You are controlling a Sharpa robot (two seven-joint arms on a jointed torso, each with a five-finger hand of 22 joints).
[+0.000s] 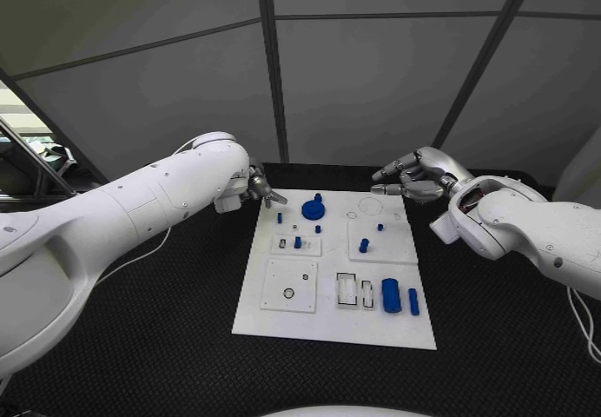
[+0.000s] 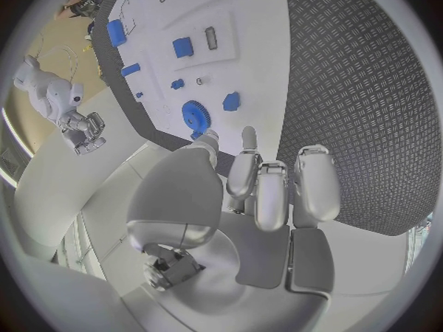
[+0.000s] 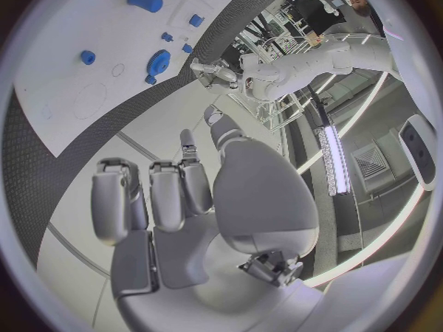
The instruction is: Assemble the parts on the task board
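Observation:
The white task board (image 1: 332, 326) lies in the middle of the black table. A blue gear (image 1: 312, 208) sits near its far edge, with small blue pegs (image 1: 363, 246) standing around the middle. A thick blue cylinder (image 1: 391, 294) and a thin blue bar (image 1: 413, 301) lie near the front right. My left hand (image 1: 260, 188) hovers at the board's far left corner, holding nothing, and the gear (image 2: 195, 114) lies just beyond its fingertips (image 2: 247, 136). My right hand (image 1: 411, 178) hangs above the far right corner, fingers loosely bent and empty (image 3: 184, 199).
Black textured table (image 1: 501, 330) stretches to both sides of the board and in front of it. Grey wall panels stand close behind the far edge. Recessed slots (image 1: 346, 288) and a round hole (image 1: 289, 293) mark the board's front plates.

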